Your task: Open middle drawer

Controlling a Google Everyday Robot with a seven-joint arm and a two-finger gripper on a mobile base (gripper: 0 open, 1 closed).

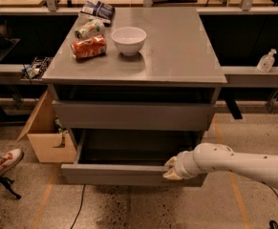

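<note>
The middle drawer (114, 174) is a grey drawer with a plain flat front. It stands pulled out from the grey cabinet (176, 46), and its dark box interior (133, 149) shows from above. My gripper (170, 168), at the end of the white arm coming in from the right, sits on the top edge of the drawer front near its right end and is shut on that edge. Another grey drawer front (131, 116) sits above it, under the cabinet top. Any drawer below the open drawer is hidden.
On the cabinet top are a white bowl (128, 39), a red can on its side (88, 47), another can (90, 29) and a snack bag (96, 8). A cardboard box (45, 137) stands left of the cabinet, with a person's shoe (5, 160) beside it. A bottle (266, 61) sits on the right shelf.
</note>
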